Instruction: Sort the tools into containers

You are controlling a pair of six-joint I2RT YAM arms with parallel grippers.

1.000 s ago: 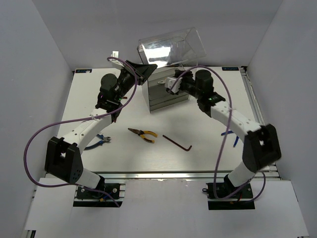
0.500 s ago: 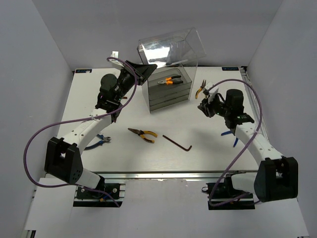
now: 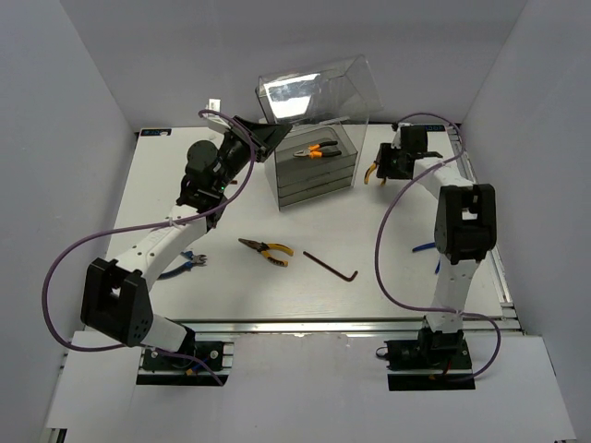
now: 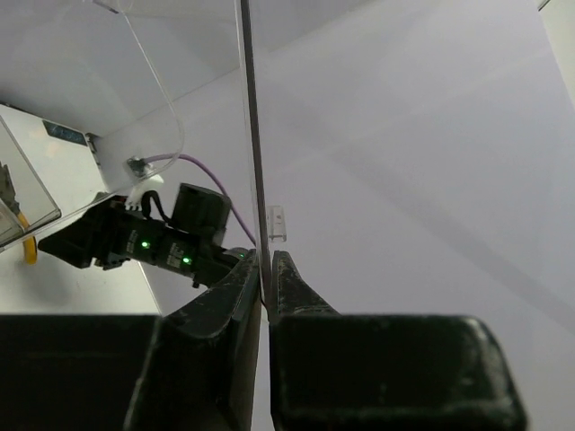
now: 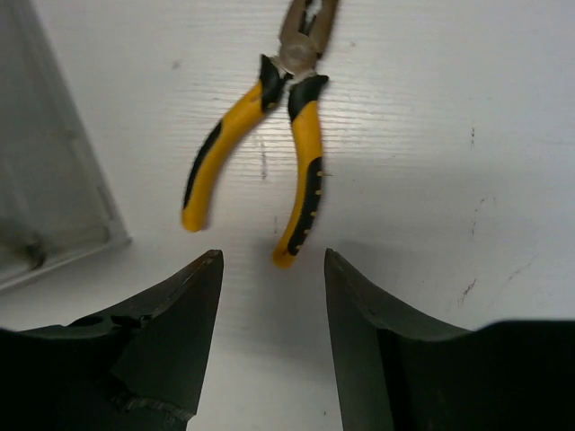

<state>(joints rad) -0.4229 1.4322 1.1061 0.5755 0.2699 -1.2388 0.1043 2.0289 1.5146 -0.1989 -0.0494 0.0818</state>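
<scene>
Smoky cabinet (image 3: 316, 175) at the table's (image 3: 388, 249) 12 o'clock, clear lid (image 3: 319, 88) tilted up with the left gripper (image 4: 268, 269) pinched tight on its edge. Orange-handled pliers (image 3: 315, 150) lie in its top drawer. At its 3 o'clock the right gripper (image 5: 272, 269) hangs parted, empty, over yellow-handled pliers (image 5: 307, 135).

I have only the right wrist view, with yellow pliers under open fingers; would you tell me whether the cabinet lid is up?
Observer: Yes, the left gripper is shut on the edge of the lid, which is tilted up.
Operator: Is anything inside the top compartment?
Observer: Orange-handled pliers lie in it.
Operator: What else lies mid-table?
Observer: Another pair of yellow pliers, with a hex key beside it.
</scene>
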